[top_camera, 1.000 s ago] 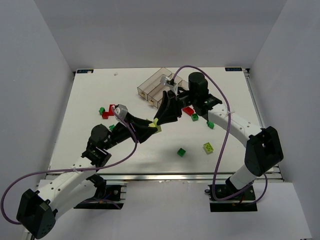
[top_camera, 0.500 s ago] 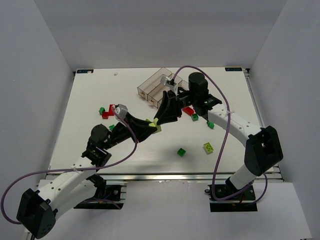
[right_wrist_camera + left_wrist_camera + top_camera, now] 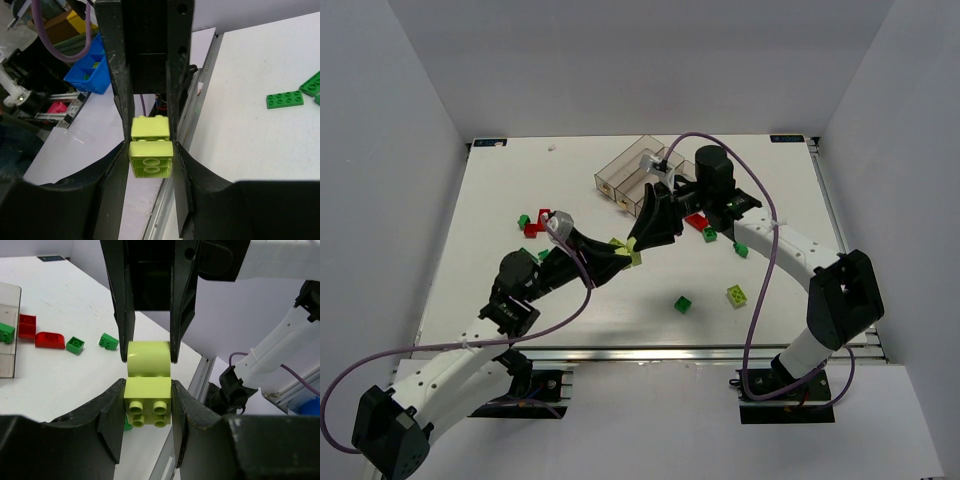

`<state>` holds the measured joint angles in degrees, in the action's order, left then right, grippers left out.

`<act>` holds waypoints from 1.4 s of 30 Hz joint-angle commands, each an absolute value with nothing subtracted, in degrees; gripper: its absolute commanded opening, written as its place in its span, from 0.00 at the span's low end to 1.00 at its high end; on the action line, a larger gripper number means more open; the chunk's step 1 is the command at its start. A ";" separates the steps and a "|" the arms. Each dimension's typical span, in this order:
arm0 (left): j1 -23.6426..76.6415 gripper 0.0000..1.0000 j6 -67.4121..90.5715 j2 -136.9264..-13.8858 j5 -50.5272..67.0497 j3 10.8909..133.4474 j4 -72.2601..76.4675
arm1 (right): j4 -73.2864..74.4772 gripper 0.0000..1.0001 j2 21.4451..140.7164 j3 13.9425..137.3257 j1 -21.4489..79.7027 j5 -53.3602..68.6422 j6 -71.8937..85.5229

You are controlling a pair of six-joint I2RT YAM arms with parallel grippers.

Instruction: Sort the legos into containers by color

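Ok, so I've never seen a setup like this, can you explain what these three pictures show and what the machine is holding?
This is a robot's left arm and right arm, bolted to a white table. One picture looks down from above. The other two come from small cameras on each wrist, looking along that arm's own gripper. Red bricks and green bricks lie loose on the table near clear trays. In the middle, the left gripper and right gripper each clamp one of two joined pale yellow-green bricks.
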<state>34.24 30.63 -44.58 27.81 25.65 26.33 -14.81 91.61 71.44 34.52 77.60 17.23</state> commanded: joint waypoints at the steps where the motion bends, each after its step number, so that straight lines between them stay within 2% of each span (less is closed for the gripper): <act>1: 34.01 0.00 28.48 -41.66 28.13 25.31 23.29 | -14.24 0.02 91.93 72.42 32.96 78.05 15.03; 11: 33.58 0.00 28.04 -41.40 27.16 24.96 22.06 | -10.82 0.02 93.16 73.83 31.91 76.82 11.43; 12: 33.57 0.00 27.78 -41.31 26.72 25.22 21.02 | -5.94 0.00 93.43 75.66 31.73 75.25 6.38; 15: 33.49 0.00 26.99 -40.43 22.43 26.19 16.72 | 5.15 0.00 96.14 81.62 31.55 62.53 -2.52; 16: 33.49 0.00 26.90 -39.99 20.50 26.54 15.13 | 5.71 0.00 97.02 82.69 31.38 53.96 -3.94; 17: 33.49 0.00 26.72 -38.95 16.39 26.98 13.55 | 5.80 0.00 98.95 83.66 31.20 50.48 -4.13; 19: 33.40 0.00 26.89 -37.71 11.63 28.30 9.07 | 4.58 0.00 100.71 86.12 30.76 41.80 -4.57; 21: 33.40 0.00 28.74 -35.95 4.85 29.09 5.03 | 2.65 0.00 103.00 87.01 30.67 38.08 -4.75; 28: 33.40 0.00 35.32 -34.19 -1.58 30.14 2.20 | -8.51 0.00 108.89 87.89 30.67 14.46 -1.93; 31: 33.40 0.00 37.79 -35.50 -2.81 31.11 1.58 | -13.17 0.00 112.14 88.77 30.67 8.90 -3.60; 42: 33.40 0.00 40.78 -42.01 -5.18 35.33 0.35 | -17.67 0.00 124.80 99.04 30.59 5.71 -5.36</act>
